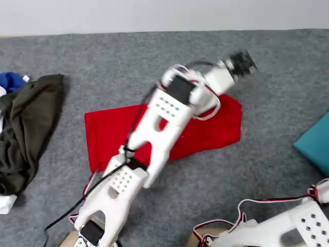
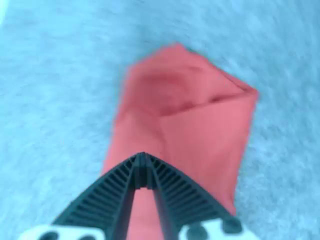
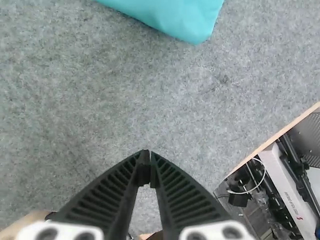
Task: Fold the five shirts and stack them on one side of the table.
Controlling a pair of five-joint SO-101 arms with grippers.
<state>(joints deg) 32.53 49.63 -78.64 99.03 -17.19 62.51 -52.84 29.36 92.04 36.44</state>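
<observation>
A red shirt point(image 1: 205, 128) lies folded in a long strip in the middle of the grey table cover. My left arm point(image 1: 164, 110) stretches across it toward the far right. In the left wrist view my left gripper point(image 2: 143, 159) hovers shut over the red shirt point(image 2: 195, 125), near its folded end, with nothing between the fingers. A teal folded shirt point(image 1: 316, 144) sits at the right edge. My right gripper point(image 3: 147, 155) is shut and empty over bare cover, short of the teal shirt point(image 3: 170, 15). The right arm point(image 1: 288, 226) rests at the near right.
A loose pile at the left edge holds a dark olive shirt point(image 1: 25, 128), a blue one point(image 1: 10, 80) and a white one point(image 1: 6, 203). The table's wooden edge point(image 3: 272, 140) and equipment beside it point(image 3: 280, 185) are in the right wrist view.
</observation>
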